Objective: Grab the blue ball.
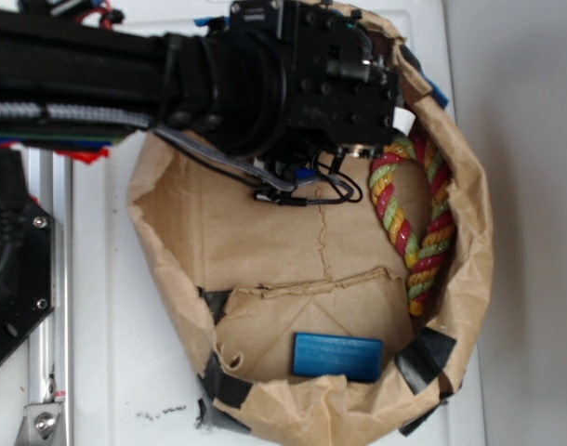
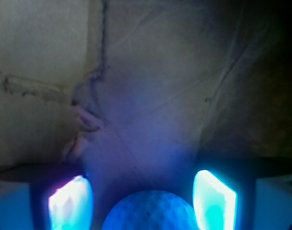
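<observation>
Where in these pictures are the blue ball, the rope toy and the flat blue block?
blue ball (image 2: 151, 212): wrist view, dimpled top.
rope toy (image 1: 430, 243): exterior view, right strand.
flat blue block (image 1: 337, 356): exterior view, top face.

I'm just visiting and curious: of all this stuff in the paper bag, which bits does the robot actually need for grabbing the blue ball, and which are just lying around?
Part of the job:
- blue ball, sitting between the fingers
- gripper, jaws apart on either side of the ball

Just lying about:
- rope toy
- blue block
- paper bag holding everything
</observation>
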`<action>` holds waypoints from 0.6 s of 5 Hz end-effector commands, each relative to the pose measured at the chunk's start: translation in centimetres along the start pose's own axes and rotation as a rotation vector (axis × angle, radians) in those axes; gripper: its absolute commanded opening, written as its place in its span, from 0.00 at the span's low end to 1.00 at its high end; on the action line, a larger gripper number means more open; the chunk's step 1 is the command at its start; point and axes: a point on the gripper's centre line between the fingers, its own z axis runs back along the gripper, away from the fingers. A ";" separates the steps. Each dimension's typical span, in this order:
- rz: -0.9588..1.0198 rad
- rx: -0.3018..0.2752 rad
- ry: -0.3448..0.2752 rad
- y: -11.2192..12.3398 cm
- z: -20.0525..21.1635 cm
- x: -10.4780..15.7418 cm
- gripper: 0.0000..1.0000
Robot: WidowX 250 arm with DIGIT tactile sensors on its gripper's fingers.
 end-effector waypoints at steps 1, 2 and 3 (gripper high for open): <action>-0.002 -0.005 -0.070 0.1 1.7 1.5 0.00; -0.006 -0.012 -0.075 0.1 1.9 1.4 0.00; -0.006 -0.016 -0.077 0.2 2.0 1.4 0.00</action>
